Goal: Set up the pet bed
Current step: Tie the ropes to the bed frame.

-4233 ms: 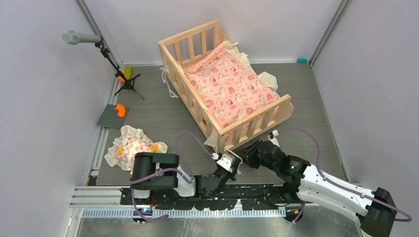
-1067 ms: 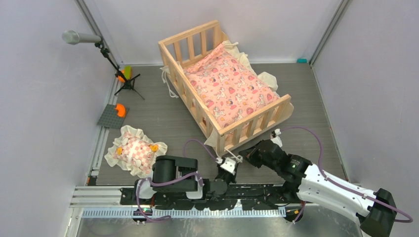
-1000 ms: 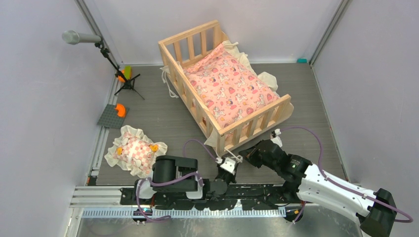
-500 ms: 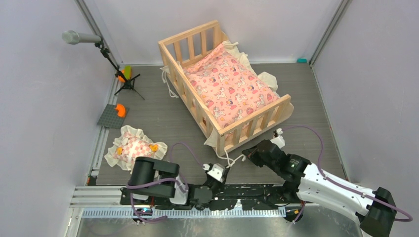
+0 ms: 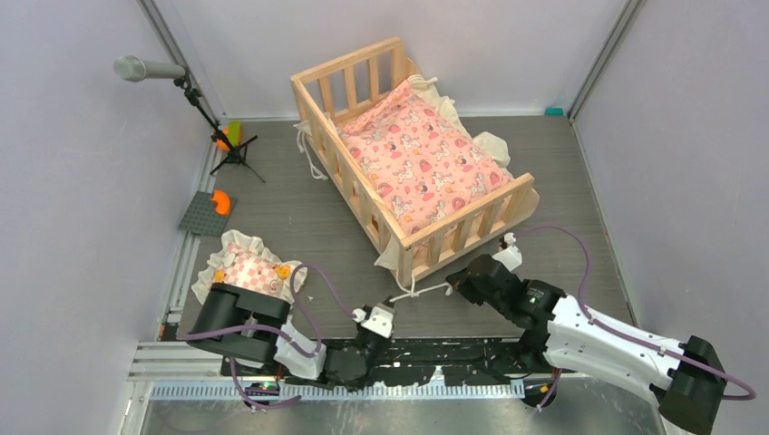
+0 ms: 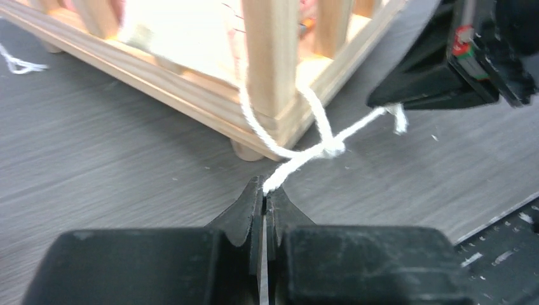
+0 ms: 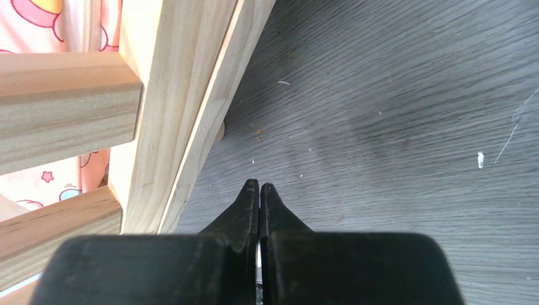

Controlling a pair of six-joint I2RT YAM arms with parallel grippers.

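1. Pet bed point(image 5: 467, 208): it stands flat on the grey table point(image 5: 308, 217), set at an angle, with one low corner turned towards my two claws. A pink printed cushion point(image 5: 422, 163) lies inside the slatted frame.

2. Left claw point(image 6: 264, 187): clenched. My fingertips pinch the free end of a white cord point(image 6: 299, 159) just off the near corner of the pet bed, low over the table.

3. White cord: it loops around the near corner post point(image 6: 270, 63) of the pet bed at base level and meets in a knot point(image 6: 332, 149) just outside that corner. One strand runs from the knot to my left claw, and the other runs to my right claw.

4. Right claw point(image 7: 259, 185): clenched, jaws pressed together, tip low over the table beside the near end rail of the pet bed. The left wrist view shows the second strand drawn straight to this tip with a frayed end beyond it, so I grasp the cord here as well. My right wrist view does not show the cord itself.

5. Small pillow point(image 5: 245, 272): it lies on the table well apart from the pet bed, off the left long side and partly hidden by my left arm
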